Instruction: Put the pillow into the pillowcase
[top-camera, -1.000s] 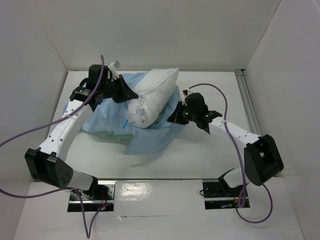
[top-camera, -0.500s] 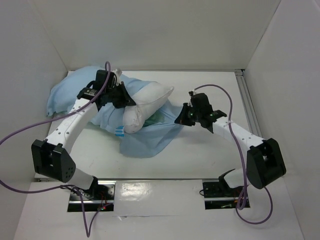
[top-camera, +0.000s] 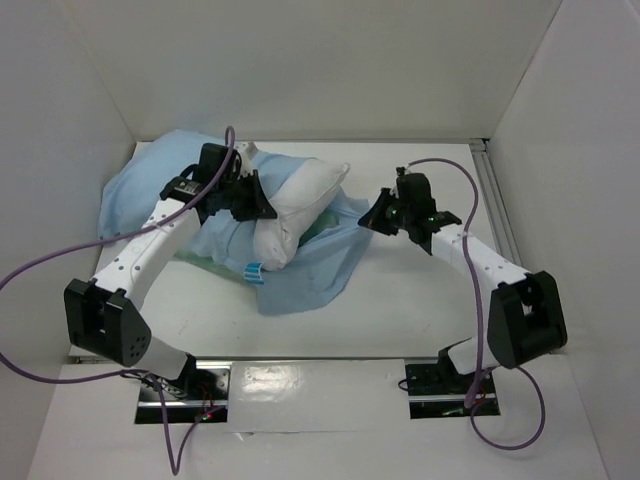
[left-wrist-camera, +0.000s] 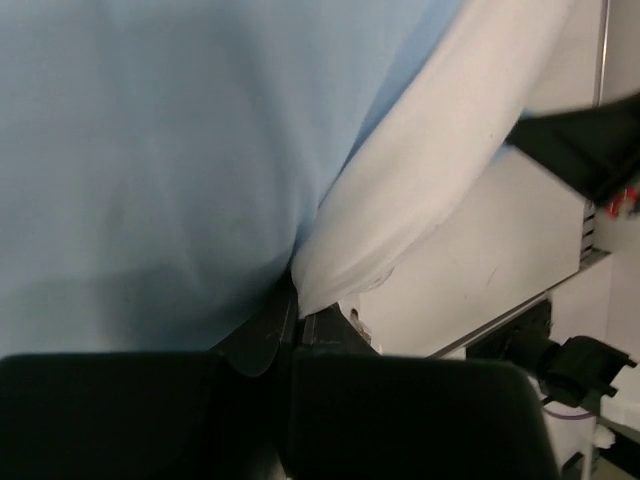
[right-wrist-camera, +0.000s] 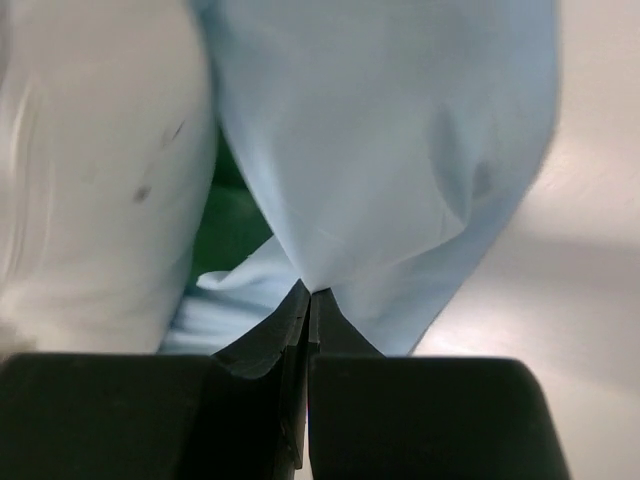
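Observation:
The white pillow (top-camera: 300, 200) lies tilted across the table's middle, its blue-and-white label (top-camera: 253, 271) at the near corner. The light blue pillowcase (top-camera: 310, 270) is spread under and around it, one part bunched at the far left, with a sea-green strip showing beside the pillow. My left gripper (top-camera: 262, 206) is at the pillow's left side; in the left wrist view my left gripper (left-wrist-camera: 297, 305) is shut on white pillow (left-wrist-camera: 420, 170) cloth, with the pillowcase (left-wrist-camera: 150, 150) draped against it. My right gripper (top-camera: 372, 220) is shut on the pillowcase's right edge (right-wrist-camera: 380, 150), with the pillow (right-wrist-camera: 100, 180) to its left.
White walls enclose the table at the back and on both sides. A metal rail (top-camera: 495, 215) runs along the right edge. Purple cables (top-camera: 60, 265) loop from both arms. Two metal base plates (top-camera: 185, 385) sit at the near edge.
The pillow has dropped lower, its label still at the near side. The pillowcase has spread out to the far left. My right gripper has moved right and back, drawing the cloth edge.

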